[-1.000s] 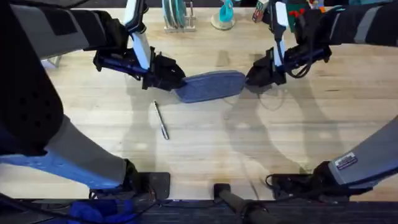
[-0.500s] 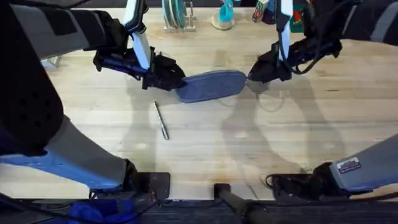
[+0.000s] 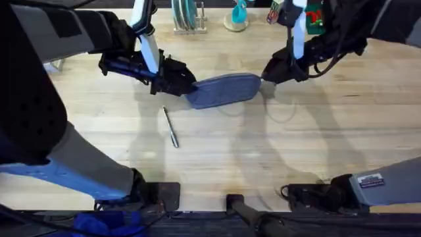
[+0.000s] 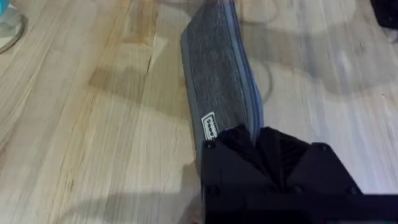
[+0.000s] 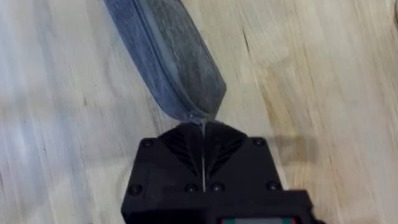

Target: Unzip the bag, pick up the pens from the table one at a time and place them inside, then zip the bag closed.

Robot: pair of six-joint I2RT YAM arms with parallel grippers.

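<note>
The blue-grey bag (image 3: 222,90) is held above the wooden table (image 3: 276,151), far of centre. My left gripper (image 3: 183,84) is shut on its left end; the left wrist view shows the bag (image 4: 217,81) running away from the closed left gripper (image 4: 249,134). At the bag's right end my right gripper (image 3: 266,74) is shut. In the right wrist view the right gripper (image 5: 201,124) pinches the small zipper pull (image 5: 198,117) at the tip of the bag (image 5: 168,56). A silver-grey pen (image 3: 171,127) lies on the table, near of the bag's left end.
At the table's far edge stand a rack with plates (image 3: 185,16), a teal object (image 3: 237,14) and some small coloured items (image 3: 314,14). Bare wood stretches near of the bag and to the right.
My right gripper has shifted slightly up and toward the far edge at the bag's right end. The left gripper, bag and pen have stayed put.
</note>
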